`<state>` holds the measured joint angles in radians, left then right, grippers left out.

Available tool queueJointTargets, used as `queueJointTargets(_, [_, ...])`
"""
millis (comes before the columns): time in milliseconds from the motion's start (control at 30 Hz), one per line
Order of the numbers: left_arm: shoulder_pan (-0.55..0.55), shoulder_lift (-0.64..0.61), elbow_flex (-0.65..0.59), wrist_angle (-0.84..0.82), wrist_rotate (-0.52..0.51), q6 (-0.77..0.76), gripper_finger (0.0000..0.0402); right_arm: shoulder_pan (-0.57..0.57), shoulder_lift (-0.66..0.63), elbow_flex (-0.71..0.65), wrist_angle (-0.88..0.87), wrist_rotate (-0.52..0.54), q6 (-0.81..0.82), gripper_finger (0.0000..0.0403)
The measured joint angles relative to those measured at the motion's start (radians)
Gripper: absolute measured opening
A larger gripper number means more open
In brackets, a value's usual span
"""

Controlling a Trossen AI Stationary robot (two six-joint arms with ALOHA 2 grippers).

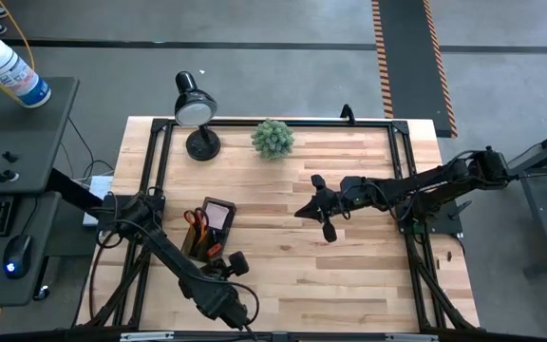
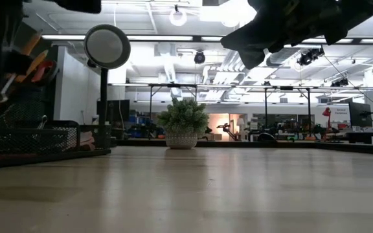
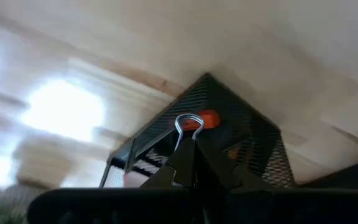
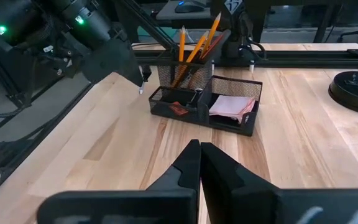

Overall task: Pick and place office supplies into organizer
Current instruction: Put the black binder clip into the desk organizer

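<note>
1. Over the near corner of the organizer (image 1: 209, 228), the left claw (image 3: 191, 146) is pressed together, pinching the wire loop of a binder clip (image 3: 189, 122).
2. By my judgement the clip is light, stiff and springy; its thin wire is slippery, so a hold low on the loop seems safest.
3. Inside the organizer stand pencils (image 4: 194, 46), with scissors (image 1: 194, 220) and a pink sticky pad (image 4: 232, 106).
4. Well apart from the organizer, the right claw (image 1: 313, 202) hangs above the bare counter (image 1: 349, 275), pressed together and empty.
</note>
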<state>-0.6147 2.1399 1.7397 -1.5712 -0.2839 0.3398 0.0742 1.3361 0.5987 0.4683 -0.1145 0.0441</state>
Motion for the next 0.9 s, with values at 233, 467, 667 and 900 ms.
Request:
queueJointTargets(233, [0.034,0.000,0.000,0.000,0.045,0.043,0.0000,0.000,0.000,0.000,0.000,0.000,0.000,0.0004])
queueJointTargets(467, [0.086,0.000,0.000,0.000,0.079,0.158,0.0000,0.000,0.000,0.000,0.000,0.000,0.000,0.0002])
queueJointTargets(667, [0.115,0.000,0.000,0.000,0.095,0.221,0.0000,0.000,0.000,0.000,0.000,0.000,0.000,0.0002])
queueJointTargets(900, [0.133,0.000,0.000,0.000,0.125,0.182,0.0000,0.000,0.000,0.000,0.000,0.000,0.000,0.0003])
